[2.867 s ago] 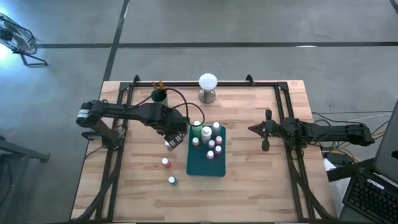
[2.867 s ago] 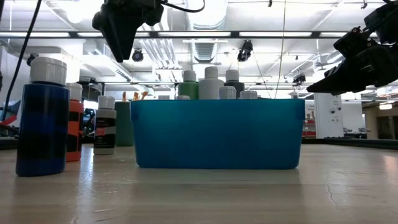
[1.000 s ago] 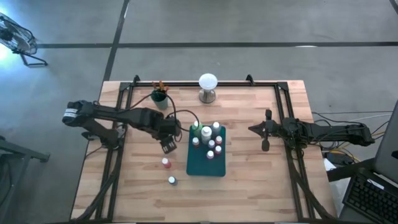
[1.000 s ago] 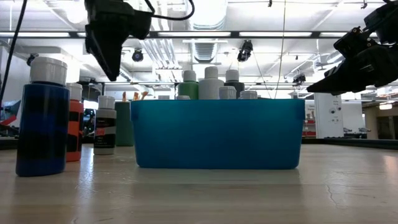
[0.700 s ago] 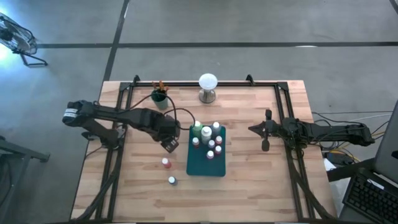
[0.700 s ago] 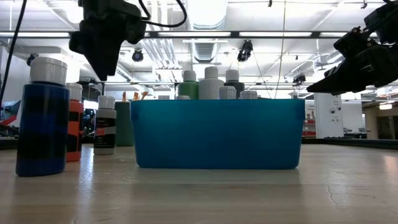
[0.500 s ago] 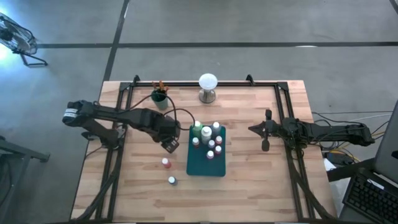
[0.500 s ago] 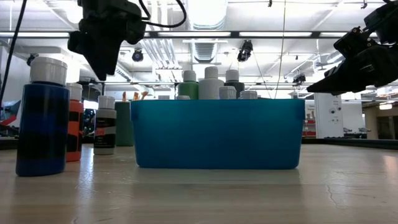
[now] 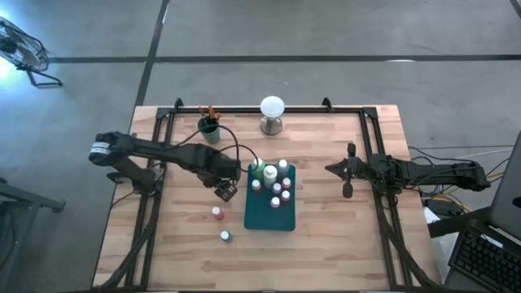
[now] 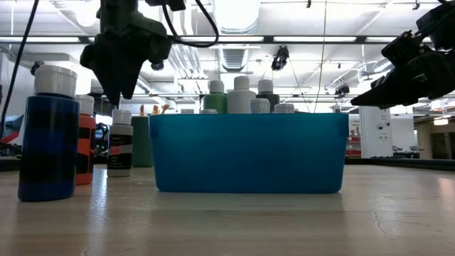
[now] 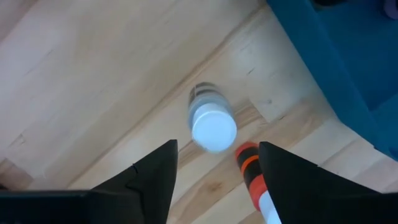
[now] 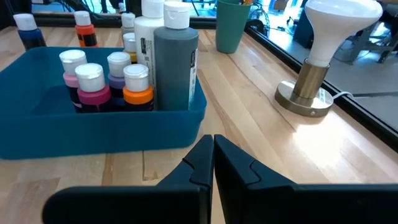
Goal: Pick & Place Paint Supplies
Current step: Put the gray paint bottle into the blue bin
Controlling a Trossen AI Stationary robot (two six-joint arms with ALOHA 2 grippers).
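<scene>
Paint bottle, next up: small white-capped bottle with a pale labelled body (image 11: 212, 124) standing on the light wooden plank table (image 9: 342, 236), just beside the blue plastic bin (image 9: 281, 217) on its left-arm side.
Other loose bottles: a red-orange one (image 9: 217, 213) and a dark blue one (image 9: 225, 236), both white-capped, stand nearer the table's front, apart from the bin.
Bottles already in bin: a cluster of white-capped ones (image 12: 107, 79), with a tall grey bottle (image 12: 176, 61) against the wall.
Left hand (image 9: 225, 191): hovers above the pale bottle, fingers spread apart, nothing between them.
Right hand (image 9: 348, 172): waits well off on the bin's far side, fingers pressed together, empty.
Step in hand, as judged: descend and grasp the pale bottle.
Doing it well: keep the cap centred between the fingers, as it looks now; come straight down; grip the body below the cap; keep clear of the orange bottle and the bin wall.
Surface: smooth planks inside a black frame; a teal cup (image 9: 209, 129) and a white bulb lamp on a metal base (image 9: 272, 112) at the back edge.
Room: grey concrete floor, ceiling strip lights.
</scene>
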